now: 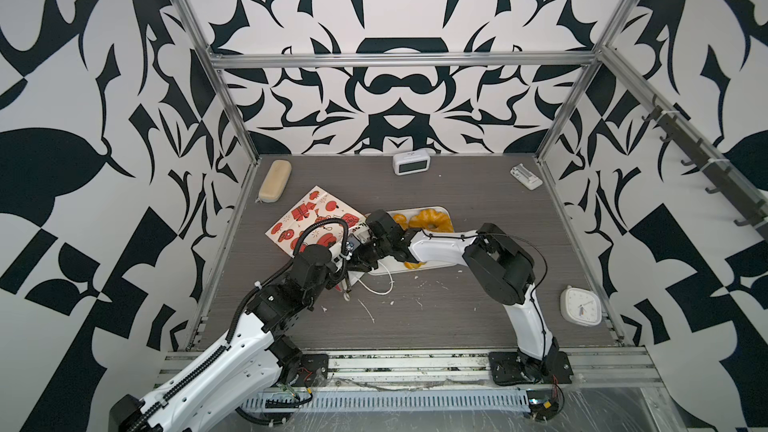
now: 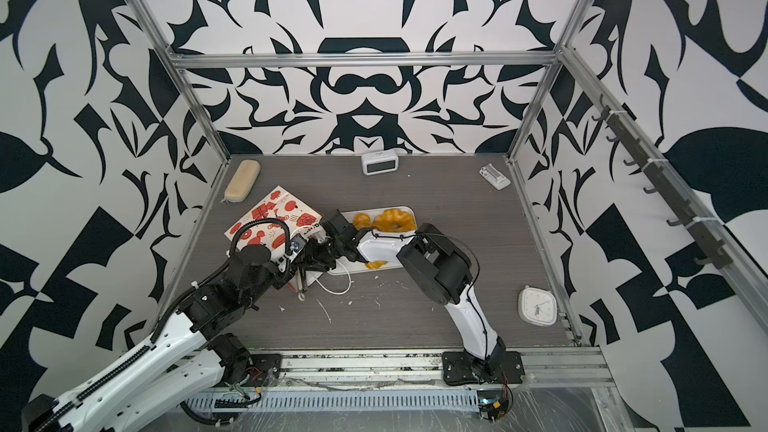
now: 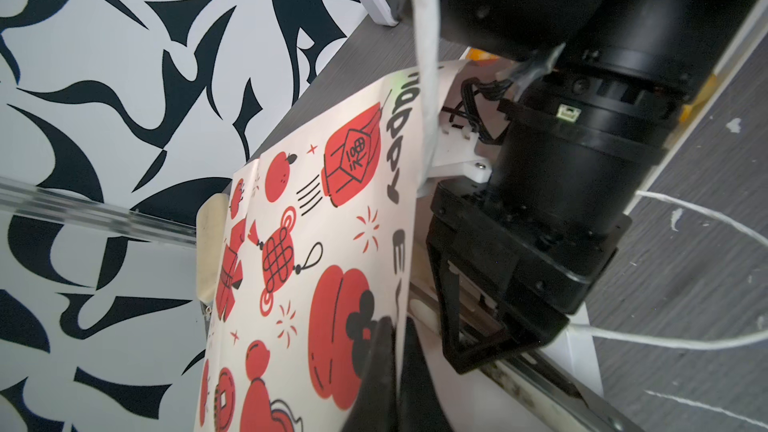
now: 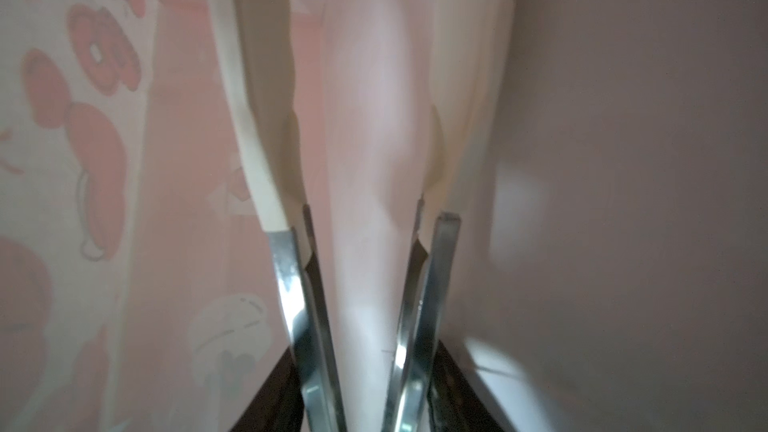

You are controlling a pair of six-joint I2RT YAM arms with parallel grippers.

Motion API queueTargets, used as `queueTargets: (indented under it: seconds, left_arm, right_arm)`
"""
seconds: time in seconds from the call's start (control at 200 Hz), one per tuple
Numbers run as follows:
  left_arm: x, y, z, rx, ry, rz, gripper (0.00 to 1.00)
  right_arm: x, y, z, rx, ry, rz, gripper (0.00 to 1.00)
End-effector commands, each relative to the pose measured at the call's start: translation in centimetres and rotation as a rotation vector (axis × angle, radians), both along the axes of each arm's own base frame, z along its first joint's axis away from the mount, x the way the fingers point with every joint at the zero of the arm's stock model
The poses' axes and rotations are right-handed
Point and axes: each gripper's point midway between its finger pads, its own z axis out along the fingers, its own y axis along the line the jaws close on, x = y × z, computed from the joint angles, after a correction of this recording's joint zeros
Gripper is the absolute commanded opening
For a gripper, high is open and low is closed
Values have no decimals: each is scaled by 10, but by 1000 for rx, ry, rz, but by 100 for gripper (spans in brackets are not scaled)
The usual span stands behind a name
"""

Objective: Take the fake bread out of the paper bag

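**Top views.** The bag (image 1: 309, 220) lay flat on the desk (image 1: 457, 326), its mouth toward the tray (image 1: 444, 211). Three glossy golden pieces of bread (image 1: 424, 216) sat on the tray. Any others were hidden, presumably inside the bag. Both arms crowded the mouth, and the right arm (image 1: 440, 245) lay low across the tray. Risk: a hasty withdrawal could sweep bread off the tray or knock the wrists together.

**Left wrist.** The left end effector (image 3: 392, 328) was clenched on the bag's rim. The paper looked thin, matte and creased. A hard pull could tear it or drag the bag over the smooth desk. The loose cord handle (image 3: 702, 211) could snag.

**Right wrist.** The right end effector (image 4: 374, 76) was deep inside the bag. Its narrow metal fingers (image 4: 293, 284) stood part-way apart, with cream-wrapped tips. A pale form filled the gap. We could not tell whether it was a roll or the paper wall, nor whether anything was grasped. Risk: the fingers could pinch the wall, and rounded, glossy bread could slip from them.
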Motion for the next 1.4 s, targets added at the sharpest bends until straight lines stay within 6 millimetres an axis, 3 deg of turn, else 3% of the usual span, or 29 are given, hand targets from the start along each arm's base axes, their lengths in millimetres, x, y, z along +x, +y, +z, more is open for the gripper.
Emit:
queueTargets:
  seconds: [0.0, 0.295, 0.95, 1.23, 1.395]
  left_arm:
    - [-4, -3, -2, -10, 4, -29, 0]
    - [-6, -4, -2, -13, 10, -42, 0]
    - [-9, -7, -4, -24, 24, -58, 0]
    - [-8, -7, -5, -21, 25, -53, 0]
    - [-7, -6, -5, -16, 22, -46, 0]
  right_arm:
    - [9, 6, 38, 122, -38, 27, 46]
    - [19, -1, 36, 144, 16, 19, 45]
    - [43, 10, 46, 193, 10, 6, 41]
    - [45, 7, 43, 205, 7, -19, 33]
    - [47, 5, 42, 226, 14, -46, 22]
